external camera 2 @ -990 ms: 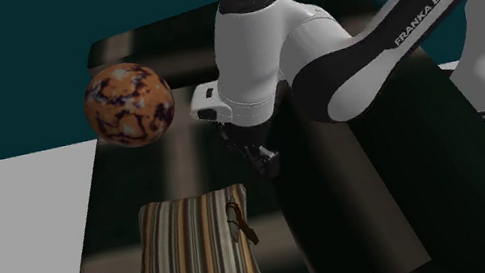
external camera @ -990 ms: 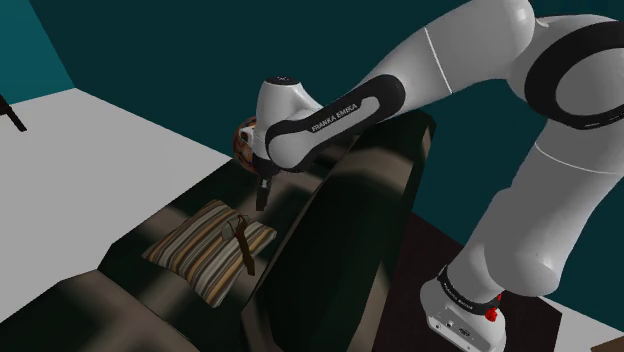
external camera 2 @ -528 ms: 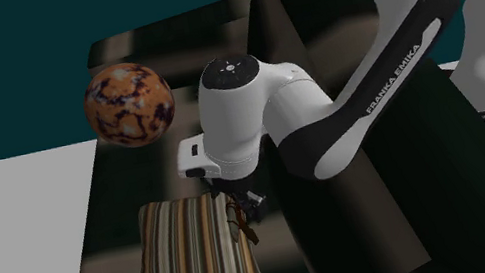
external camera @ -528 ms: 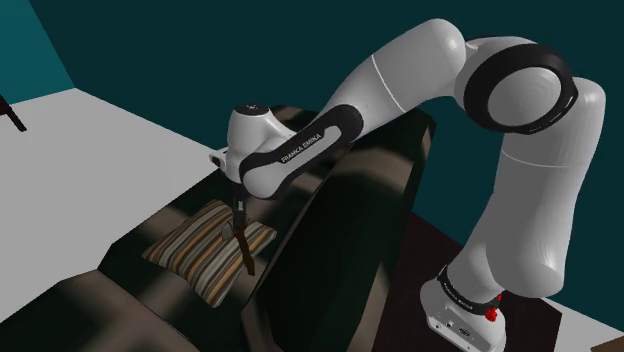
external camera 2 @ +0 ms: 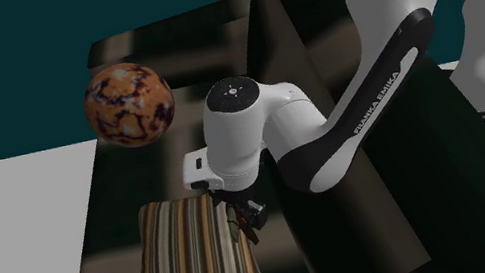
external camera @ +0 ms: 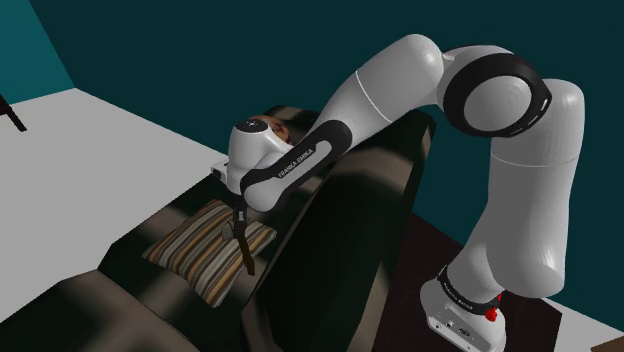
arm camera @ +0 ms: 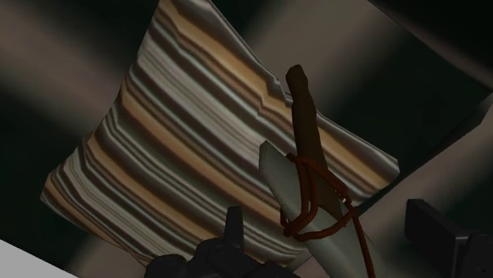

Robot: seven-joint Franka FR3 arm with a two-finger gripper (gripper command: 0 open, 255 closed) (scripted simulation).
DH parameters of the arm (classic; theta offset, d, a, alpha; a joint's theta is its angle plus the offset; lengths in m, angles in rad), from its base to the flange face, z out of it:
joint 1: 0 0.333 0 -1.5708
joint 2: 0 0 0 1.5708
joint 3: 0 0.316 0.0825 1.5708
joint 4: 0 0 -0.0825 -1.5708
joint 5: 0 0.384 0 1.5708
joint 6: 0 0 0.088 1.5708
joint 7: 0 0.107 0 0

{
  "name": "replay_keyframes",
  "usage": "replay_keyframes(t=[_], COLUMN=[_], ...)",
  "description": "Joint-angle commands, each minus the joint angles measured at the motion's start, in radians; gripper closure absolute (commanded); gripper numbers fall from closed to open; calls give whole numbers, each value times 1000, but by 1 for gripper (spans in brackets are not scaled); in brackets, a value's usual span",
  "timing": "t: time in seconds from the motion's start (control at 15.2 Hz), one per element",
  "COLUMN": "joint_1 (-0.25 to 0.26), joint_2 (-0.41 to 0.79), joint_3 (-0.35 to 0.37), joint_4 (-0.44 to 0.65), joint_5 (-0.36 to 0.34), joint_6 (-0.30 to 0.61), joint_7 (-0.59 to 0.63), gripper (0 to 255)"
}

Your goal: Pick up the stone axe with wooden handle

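The axe lies on a striped cushion [arm camera: 182, 142] on a dark sofa seat. It has a pale grey stone head [arm camera: 316, 213] lashed with red-brown cord to a dark wooden handle [arm camera: 304, 110]. My gripper [arm camera: 332, 237] is open and low over the axe head. One finger [arm camera: 233, 225] stands on one side of the head and the other finger [arm camera: 434, 229] on the other, neither visibly touching it. In the shoulder view the gripper [external camera: 240, 222] hangs just over the axe [external camera: 244, 250]. From the second exterior view the gripper [external camera 2: 243, 213] sits at the cushion's [external camera 2: 185, 262] edge above the axe [external camera 2: 244, 229].
An orange and purple mottled ball [external camera 2: 129, 104] rests on the sofa beyond the cushion. The sofa's tall dark backrest [external camera: 340, 230] rises close beside the axe and my arm. Pale floor [external camera: 100, 140] lies past the sofa's far side.
The arm has swung down and forward. The gripper has dropped from above the seat near the ball to just over the axe on the cushion.
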Motion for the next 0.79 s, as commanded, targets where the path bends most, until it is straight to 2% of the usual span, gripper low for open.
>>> replay_keyframes(t=[0.0,0.07,0.73], joint_1=[0,0,-1], joint_2=[5,4,-6], joint_3=[-1,-1,1], joint_4=[1,0,1], joint_5=[-1,-1,1], joint_6=[4,5,-6], joint_7=[0,0,-1], gripper=[0,255,255])
